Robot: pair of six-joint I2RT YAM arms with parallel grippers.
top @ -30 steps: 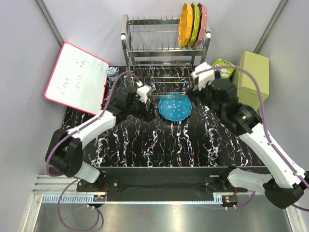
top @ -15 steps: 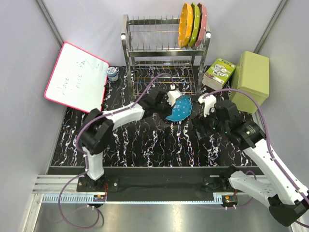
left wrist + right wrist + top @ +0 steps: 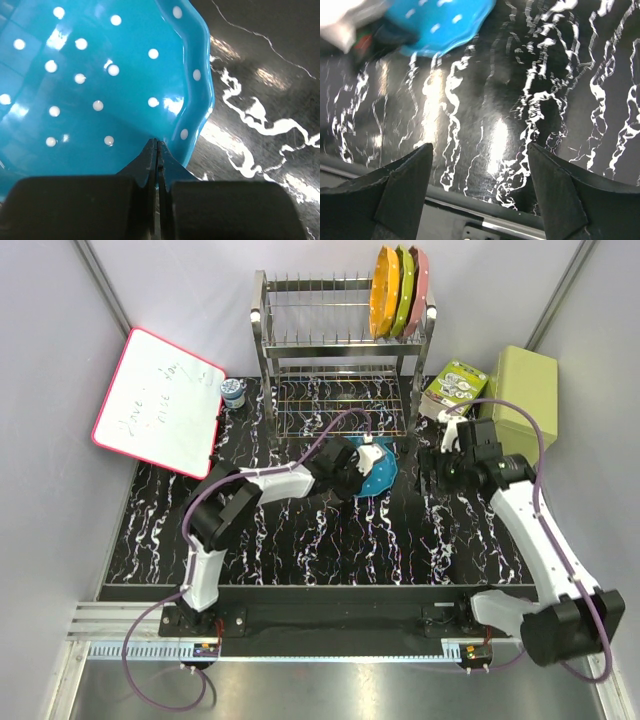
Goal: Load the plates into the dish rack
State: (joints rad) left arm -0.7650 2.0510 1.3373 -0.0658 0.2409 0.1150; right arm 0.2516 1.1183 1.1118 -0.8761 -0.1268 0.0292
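Note:
The blue plate (image 3: 382, 474) with white dots lies flat on the black marbled table in front of the dish rack (image 3: 340, 350). My left gripper (image 3: 364, 462) is shut at its scalloped rim; in the left wrist view the closed fingertips (image 3: 157, 148) show over the plate, near its edge (image 3: 100, 75). An orange plate (image 3: 383, 290), a yellow-green plate (image 3: 404, 288) and a pink plate (image 3: 421, 282) stand upright in the rack's top tier, at its right end. My right gripper (image 3: 434, 472) hovers open and empty to the right of the blue plate (image 3: 445, 22), its jaws (image 3: 480, 150) wide apart.
A pink-framed whiteboard (image 3: 160, 400) leans at the left. A small jar (image 3: 233, 392) stands by the rack's left post. A pale green box (image 3: 525, 400) and a green carton (image 3: 455, 388) sit at the right. The table's front edge (image 3: 485, 212) shows below my right fingers.
My left arm reached right and shut at the blue plate's rim. My right arm swung away from the rack to the plate's right side.

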